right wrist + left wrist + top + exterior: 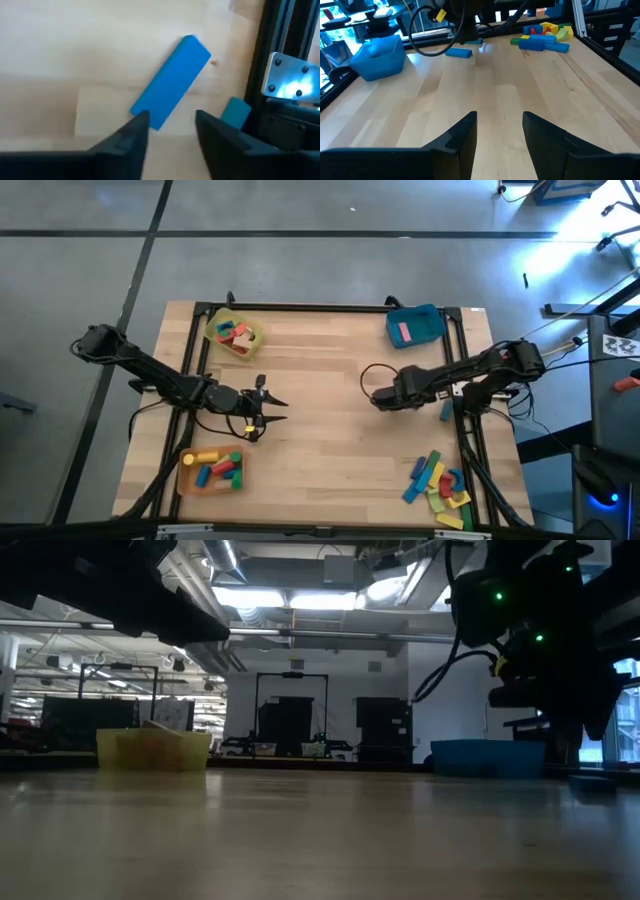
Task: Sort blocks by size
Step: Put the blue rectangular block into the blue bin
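Observation:
A blue bar block (170, 82) lies flat on the wood, just beyond the fingers of my right gripper (170, 125). That gripper points steeply down, open, with nothing between its fingers. A smaller blue block (235, 112) lies beside the black frame rail (260, 60). The left wrist view shows the same bar (458, 52) under the right arm. More blocks lie in a loose pile (440, 485) at the near right. My left gripper (270, 405) stands open over the table's left middle, holding nothing (497, 135).
A yellow tray (232, 332) with blocks stands far left. A blue tray (415, 325) with a pink block stands far right. An orange tray (210, 470) with blocks is near left. Black rails (462, 430) border the table. Bare wood lies between the arms.

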